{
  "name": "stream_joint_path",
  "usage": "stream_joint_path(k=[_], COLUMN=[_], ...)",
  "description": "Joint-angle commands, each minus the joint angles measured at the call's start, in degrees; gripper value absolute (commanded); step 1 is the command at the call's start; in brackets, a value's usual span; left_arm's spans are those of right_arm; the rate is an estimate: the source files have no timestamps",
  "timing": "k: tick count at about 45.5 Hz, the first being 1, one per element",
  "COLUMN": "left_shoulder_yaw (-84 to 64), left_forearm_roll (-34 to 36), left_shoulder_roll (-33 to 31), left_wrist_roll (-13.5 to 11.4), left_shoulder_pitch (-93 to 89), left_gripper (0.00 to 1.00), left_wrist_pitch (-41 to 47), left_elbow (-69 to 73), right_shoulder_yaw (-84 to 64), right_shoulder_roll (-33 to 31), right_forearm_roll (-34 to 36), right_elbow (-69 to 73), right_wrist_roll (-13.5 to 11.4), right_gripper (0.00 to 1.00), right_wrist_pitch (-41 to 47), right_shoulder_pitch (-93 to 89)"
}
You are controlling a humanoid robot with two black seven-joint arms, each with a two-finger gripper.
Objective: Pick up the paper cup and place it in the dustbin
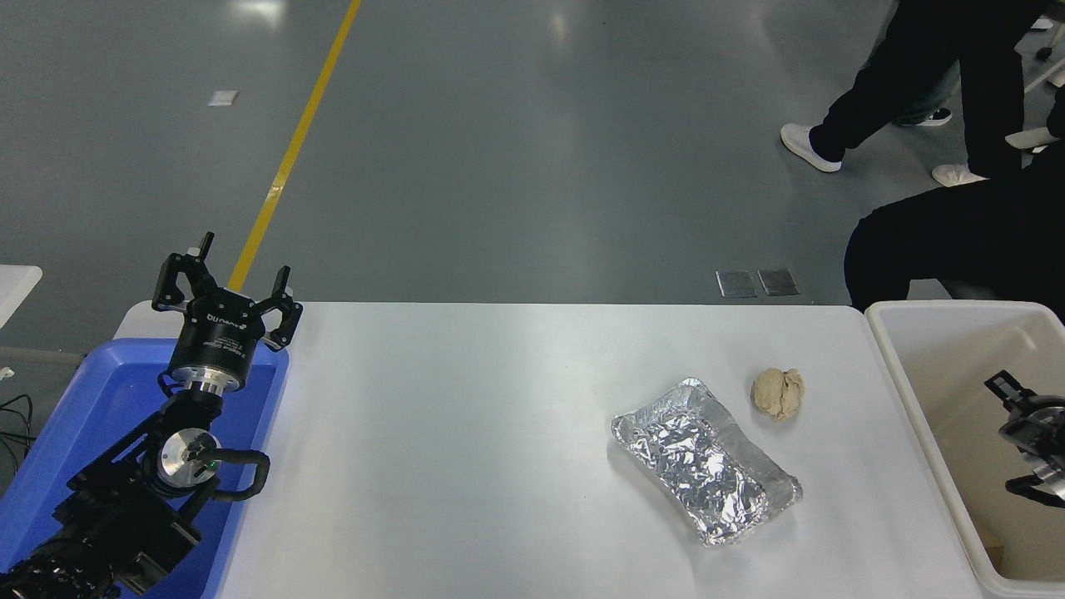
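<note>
Right gripper over dustbin, fingers apart (empty); left gripper fingers apart.

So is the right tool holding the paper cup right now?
No, the right tool hangs open over the dustbin with nothing between its fingers, and no cup shows in this view.

Setting: robotics lab or industrial test hall. Evidence: polished grey floor with yellow line marking a lane; white table as test bench; 2 black robot arms; people walking behind; blue tub, cream bin at table ends.
</note>
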Motion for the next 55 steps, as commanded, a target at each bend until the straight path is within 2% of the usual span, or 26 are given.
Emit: stream_joint_path(k=[1, 7, 15, 25, 39, 55], left_shoulder_yaw=[0.0, 0.0, 0.0, 0.0, 0.0, 0.0], left_forearm_roll=[0.01, 0.01, 0.01, 0.01, 0.01, 0.01], left_shoulder_roll=[0.0, 0.0, 0.0, 0.0, 0.0, 0.0], left_wrist_roll=[0.04, 0.04, 0.04, 0.04, -0.05, -0.13], left_shoulder_pitch=[-0.09, -0.09, -0.09, -0.09, 0.0, 0.09], left_gripper=[0.98, 0.98, 0.98, 0.98, 0.98, 0.98], left_wrist_pitch=[0.0, -0.09, -0.09, -0.09, 0.0, 0.09], left_elbow=[-0.08, 0.0, 0.0, 0.0, 0.0, 0.0], right_shoulder_yaw=[-0.72, -2.75, -3.19, -8.46, -8.99, -8.81], right_shoulder_roll=[-0.44, 0.53, 2.46, 6.32, 14.94, 15.65], right_forearm_roll=[-9.97, -15.78, -16.31, -17.1, -17.37, -17.37], right_elbow=[1.32, 3.86, 11.06, 24.86, 40.16, 61.6], right_wrist_roll=[0.02, 0.02, -0.07, -0.07, -0.07, -0.16], right_gripper=[1.0, 1.0, 1.0, 1.0, 1.0, 1.0], right_wrist_pitch=[2.24, 8.12, 19.02, 36.86, 43.64, 46.1], right_shoulder_pitch=[12.46, 20.9, 31.36, 47.18, 61.6, 70.83])
